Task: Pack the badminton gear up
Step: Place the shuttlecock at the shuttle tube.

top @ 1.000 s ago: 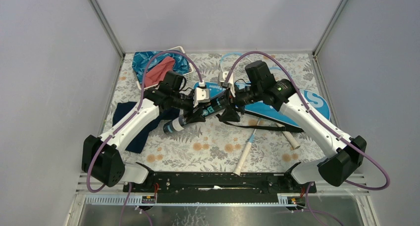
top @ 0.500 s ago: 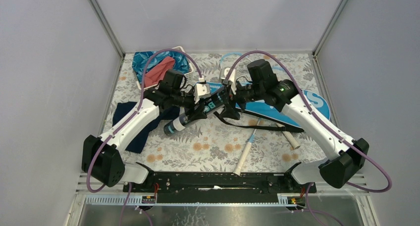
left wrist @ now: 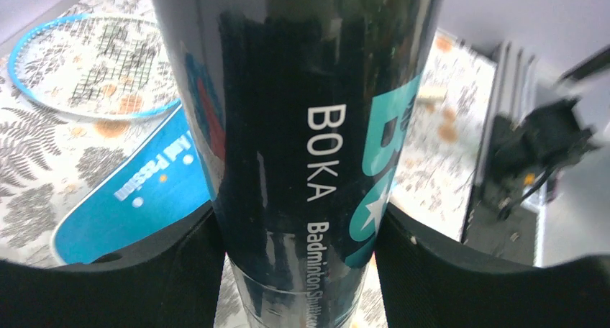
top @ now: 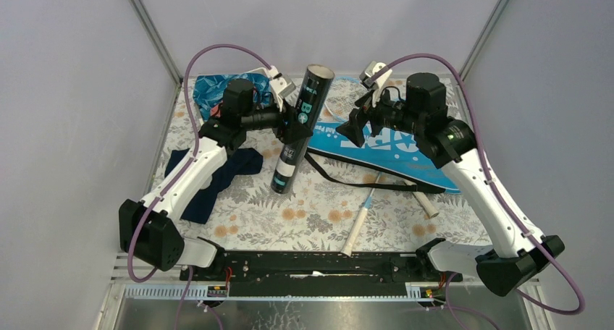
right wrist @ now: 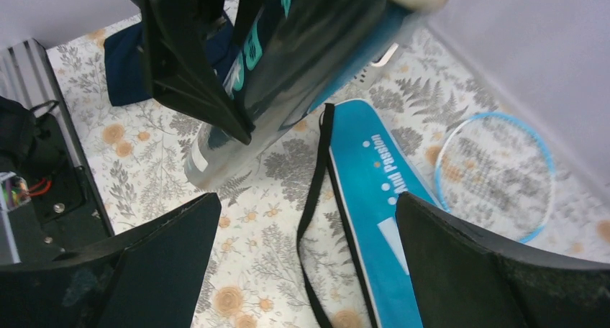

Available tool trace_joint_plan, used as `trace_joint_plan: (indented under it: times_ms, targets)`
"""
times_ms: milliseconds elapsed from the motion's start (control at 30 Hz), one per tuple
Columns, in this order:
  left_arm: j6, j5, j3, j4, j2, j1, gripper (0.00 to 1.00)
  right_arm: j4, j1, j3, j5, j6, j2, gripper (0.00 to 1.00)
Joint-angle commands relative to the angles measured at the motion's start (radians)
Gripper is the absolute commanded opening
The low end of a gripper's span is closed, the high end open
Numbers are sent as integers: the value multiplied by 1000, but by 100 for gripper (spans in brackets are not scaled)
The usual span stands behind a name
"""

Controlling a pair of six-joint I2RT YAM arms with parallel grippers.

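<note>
The right end effector (top: pixel 355 132) has let go and drawn back, jaws spread wide; the left end effector (top: pixel 293 124) alone clenches the black tube (top: pixel 313 91) — swung from lying to near upright over the desk (top: pixel 304 216), beside the blue bag (top: pixel 405 153); probably one arm freed for further packing.

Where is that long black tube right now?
Seen from above, the black tube is held nearly upright left of centre by the left gripper, beside the blue bag.

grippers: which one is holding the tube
The left gripper, clamped on the tube at its middle; the right gripper stands open and empty beside it.
</note>
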Motion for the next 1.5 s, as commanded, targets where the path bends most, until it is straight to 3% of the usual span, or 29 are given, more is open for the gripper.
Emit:
trace_joint_plan:
  times_ms: [0,300,600,900,1267,1400,1467]
  targets:
    - [-345,15,18,287,21,12,0,167,-14,-84,-57,162,34,100]
    - [-798,70,-126,716,24,14,0,442,-19,-226,-308,399,122,100]
    - [-962,42,-276,940,-2,12,0,741,-18,-372,-436,604,149,100]
    - [-1034,5,-331,1031,-2,8,0,895,-13,-405,-468,748,214,95]
    - [-1019,5,-316,1032,15,2,0,888,28,-387,-474,764,263,93]
    - [-1011,11,-312,1037,23,1,0,869,28,-356,-492,761,284,87]
    - [-997,19,-309,1038,23,1,2,842,27,-338,-504,746,291,76]
